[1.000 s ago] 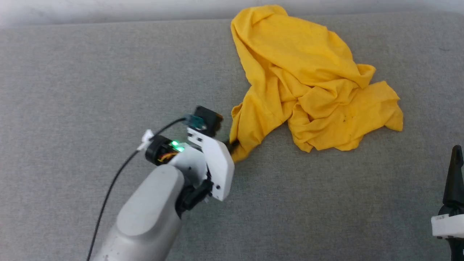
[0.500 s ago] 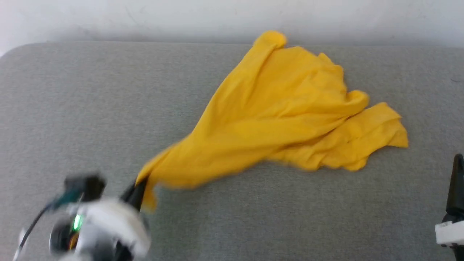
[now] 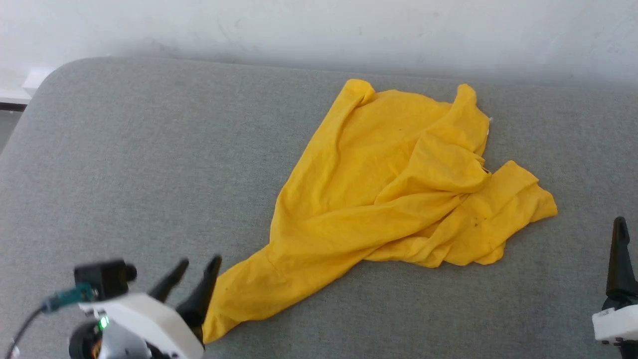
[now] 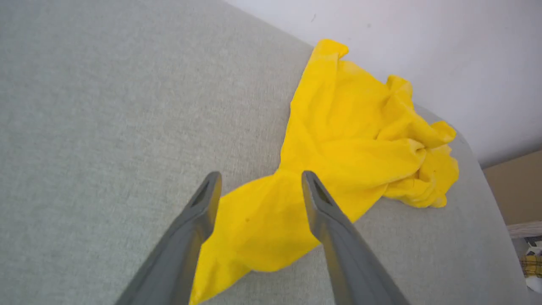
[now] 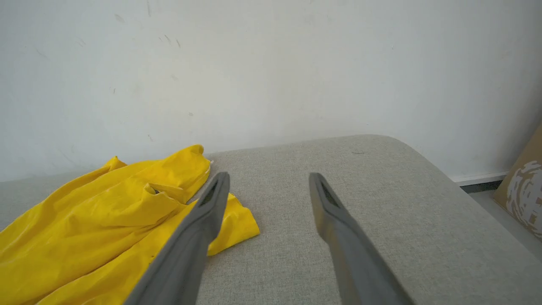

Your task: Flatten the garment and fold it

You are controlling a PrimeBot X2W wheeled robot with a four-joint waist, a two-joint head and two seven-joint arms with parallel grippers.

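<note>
The garment, a bright yellow T-shirt, lies crumpled on the grey cushion, drawn out into a long wedge from the back right toward the near left. Its narrow near end rests on the fabric between and under the fingers of my left gripper, which stands open and holds nothing. In the head view the left gripper is at the lower left, its right finger beside the garment's tip. My right gripper is open over bare cushion, just right of the garment's bunched end.
The grey upholstered surface runs to a white wall at the back, with a rounded corner at the far left. Beyond its right end stands a cardboard box on the floor.
My left gripper dragged a corner of the garment toward the near left, stretching it out, then opened and let it go. The head camera has shifted. The right gripper stayed put.
</note>
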